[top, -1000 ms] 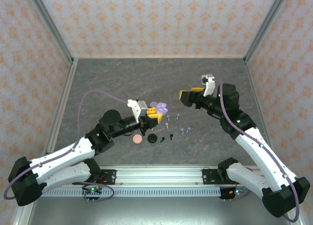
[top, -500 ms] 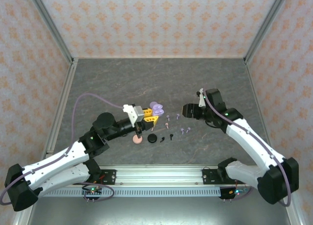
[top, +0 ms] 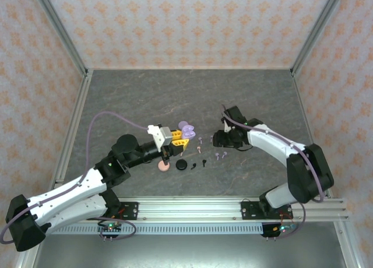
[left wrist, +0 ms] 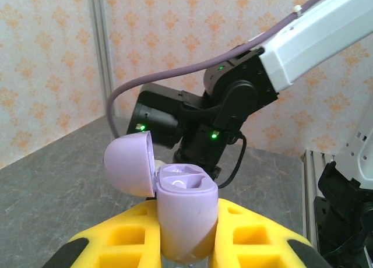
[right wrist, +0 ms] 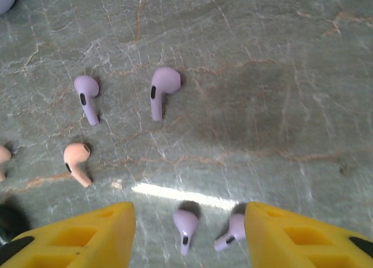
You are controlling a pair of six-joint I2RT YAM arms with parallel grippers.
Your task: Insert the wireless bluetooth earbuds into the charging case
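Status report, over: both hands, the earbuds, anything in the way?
Left hand shut on lavender case, lid open. Right hand open, over two lavender earbuds. Pink earbud off to one side, not blocking.

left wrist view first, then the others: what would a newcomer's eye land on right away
The open lavender case, lid flipped back, stands clamped upright in the left gripper in the middle of the left wrist view. In the right wrist view, the right gripper hangs open low over the grey table, two lavender earbuds lying between its yellow fingers and more scattered beyond.
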